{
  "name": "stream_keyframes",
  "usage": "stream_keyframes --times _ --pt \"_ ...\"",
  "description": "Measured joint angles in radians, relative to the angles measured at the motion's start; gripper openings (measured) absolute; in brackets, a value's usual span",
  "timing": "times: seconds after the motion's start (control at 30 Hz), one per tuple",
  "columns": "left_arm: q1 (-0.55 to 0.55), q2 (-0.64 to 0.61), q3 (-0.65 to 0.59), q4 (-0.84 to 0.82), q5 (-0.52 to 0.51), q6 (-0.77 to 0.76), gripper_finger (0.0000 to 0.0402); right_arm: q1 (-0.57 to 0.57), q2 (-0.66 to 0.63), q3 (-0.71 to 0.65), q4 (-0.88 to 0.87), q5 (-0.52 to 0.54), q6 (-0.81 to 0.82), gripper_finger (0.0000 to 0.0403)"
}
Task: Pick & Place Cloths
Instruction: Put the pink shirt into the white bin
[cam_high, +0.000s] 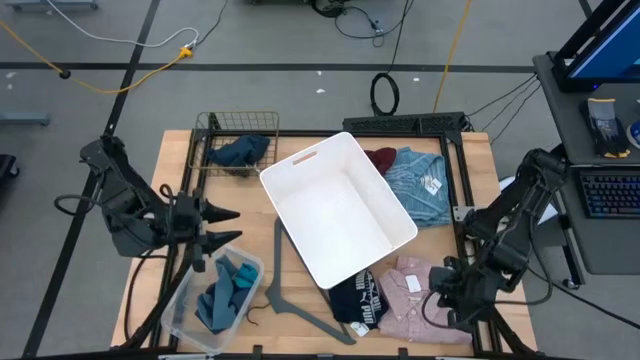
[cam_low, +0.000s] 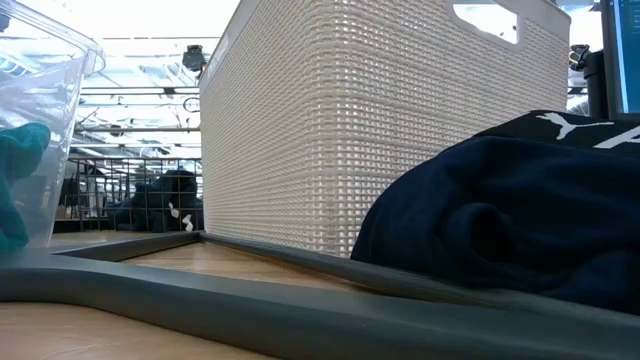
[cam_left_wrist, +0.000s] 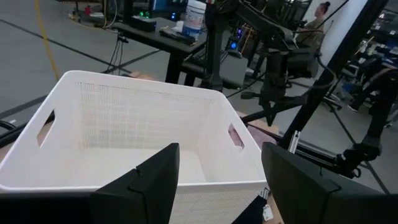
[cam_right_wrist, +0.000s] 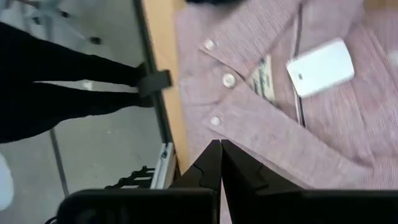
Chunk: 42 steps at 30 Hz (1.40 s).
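The pink shirt (cam_right_wrist: 292, 99) lies flat at the table's near right, next to the black garment with white print (cam_high: 360, 298). My right gripper (cam_right_wrist: 219, 144) is shut, its tips pointing down at the shirt's button placket. The light-blue shirt with its white tag (cam_high: 420, 185) and the maroon cloth (cam_high: 382, 158) lie at the far right. The navy cloth (cam_high: 240, 150) sits in a wire basket, and the teal cloth (cam_high: 225, 295) in a clear bin. My left gripper (cam_high: 228, 226) is open and held level left of the white basket (cam_high: 340, 205). My right gripper comes at the pink shirt from above with shut fingers, at the fabric beside the button placket (cam_right_wrist: 214, 121). I cannot tell whether the tips touch the cloth. The shirt lies flat on the table.
The white basket stands tilted at the table's centre. The grey plastic hanger (cam_high: 285, 290) lies in front of it, between the clear bin (cam_high: 180, 310) and the black garment. A black frame rail (cam_high: 458, 200) runs along the right side. A person sits far behind.
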Motion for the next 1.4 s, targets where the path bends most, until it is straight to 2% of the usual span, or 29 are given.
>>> stream_keyframes --times 0.23,0.4,0.57,0.73,0.9,1.03,1.17,1.4 --pt "0.0 0.0 0.0 0.0 0.0 0.004 0.0232 0.001 0.053 0.0 -0.035 -0.055 0.11 0.0005" --pt "0.0 0.0 0.0 0.0 0.0 0.003 0.0232 0.001 0.056 0.0 -0.047 -0.053 0.139 0.0033" --pt "0.0 0.0 0.0 0.0 0.0 0.002 0.0232 0.001 0.056 0.0 -0.047 -0.053 0.137 0.0089" --pt "0.0 0.0 0.0 -0.001 0.0 0.0 0.0232 0.001 0.056 0.0 -0.047 -0.047 0.136 0.0161" --pt "0.0 0.0 0.0 -0.001 0.0 -0.002 0.0232 0.001 0.056 0.0 -0.053 0.027 0.135 0.0229" --pt "0.0 0.0 0.0 -0.001 0.0 -0.003 0.0232 0.001 0.059 0.0 -0.058 0.032 0.095 0.0266" --pt "0.0 0.0 0.0 -0.001 0.0 0.001 0.0232 0.001 0.082 0.0 -0.078 0.029 0.079 0.0282" --pt "0.0 0.0 0.0 -0.002 0.0 0.005 0.0232 0.0 0.142 0.0 -0.073 0.027 0.082 0.0274"
